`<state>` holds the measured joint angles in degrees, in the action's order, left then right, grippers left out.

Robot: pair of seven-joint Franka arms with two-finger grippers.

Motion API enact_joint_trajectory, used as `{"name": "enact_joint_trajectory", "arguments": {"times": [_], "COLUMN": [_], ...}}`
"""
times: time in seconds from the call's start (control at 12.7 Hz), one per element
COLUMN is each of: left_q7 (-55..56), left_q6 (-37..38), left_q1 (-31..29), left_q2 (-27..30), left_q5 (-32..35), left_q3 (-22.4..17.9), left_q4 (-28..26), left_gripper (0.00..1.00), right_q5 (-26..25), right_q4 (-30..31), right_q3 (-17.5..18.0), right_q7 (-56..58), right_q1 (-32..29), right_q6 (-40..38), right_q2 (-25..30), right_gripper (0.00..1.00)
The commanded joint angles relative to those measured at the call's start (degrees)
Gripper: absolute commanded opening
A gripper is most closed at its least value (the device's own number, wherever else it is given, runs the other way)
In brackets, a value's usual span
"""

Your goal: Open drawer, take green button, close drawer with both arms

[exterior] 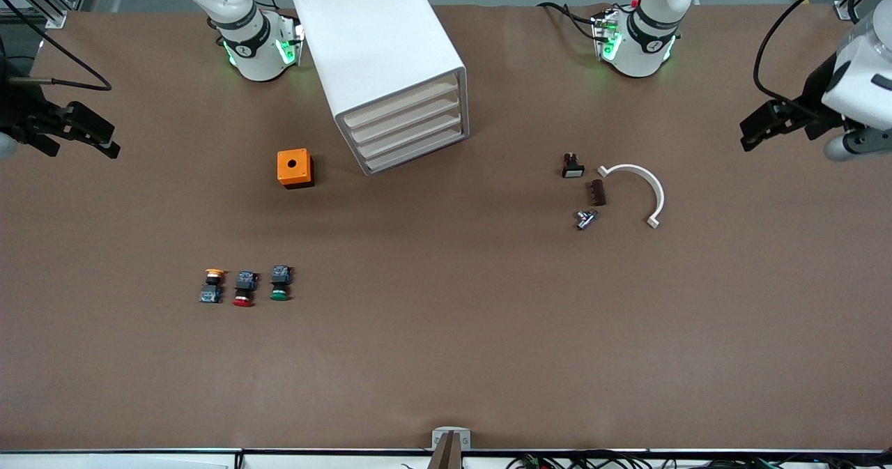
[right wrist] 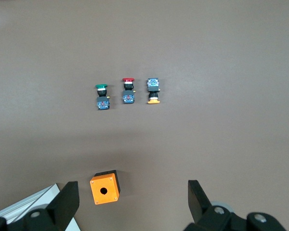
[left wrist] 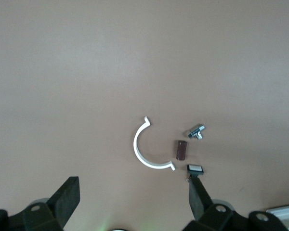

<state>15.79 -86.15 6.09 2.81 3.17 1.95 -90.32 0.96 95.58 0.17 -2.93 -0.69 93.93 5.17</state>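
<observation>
Nothing started: I see all four drawers (exterior: 411, 131) shut, the green button (exterior: 280, 283) out on the worktop beside the red one (exterior: 243, 289). Left tool (exterior: 770, 124) and right tool (exterior: 77, 131) hover spread at the worktop's ends. Next I'd need a drawer front pulled.

Even, diffuse overhead light falls on the brown bench (exterior: 446, 329), brightest toward the centre of the front view. The white cabinet (exterior: 380, 51) reads almost overexposed on top and casts a soft shadow at its base. Green indicator lamps glow in the upper frame. Both wrist views look softer and grainier.
</observation>
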Motion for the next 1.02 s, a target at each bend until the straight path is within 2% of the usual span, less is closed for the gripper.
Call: {"name": "enact_joint_trajectory", "arguments": {"times": [0.0, 0.16, 0.39, 0.94], "left_q7": [-1.2, -1.4, -1.5, -5.9], "left_q6": [-0.4, -0.4, -0.3, 0.5], "left_q1": [-0.1, -0.8, -3.2, -6.7], "left_q2": [4.7, 5.5, 6.2, 5.6], "left_q5": [-0.9, -0.9, -1.0, -1.9], "left_q3": [0.0, 0.8, 4.9, 4.4], "left_q4": [-5.4, -5.8, -6.6, -4.6], "left_gripper": [1.00, 1.00, 1.00, 1.00], "right_q5": [-0.4, -0.3, -0.3, -0.2], "right_q4": [-0.5, -0.4, -0.4, -0.3], "right_q3": [-0.6, -0.5, -0.3, -0.4], "right_q7": [-0.7, -0.6, -0.6, -0.5], "right_q1": [0.7, 0.1, -0.1, 0.0], "right_q6": [-0.4, -0.4, -0.3, -0.7], "right_q2": [0.1, 0.0, 0.0, 0.0], "right_gripper": [1.00, 1.00, 1.00, 1.00]}}
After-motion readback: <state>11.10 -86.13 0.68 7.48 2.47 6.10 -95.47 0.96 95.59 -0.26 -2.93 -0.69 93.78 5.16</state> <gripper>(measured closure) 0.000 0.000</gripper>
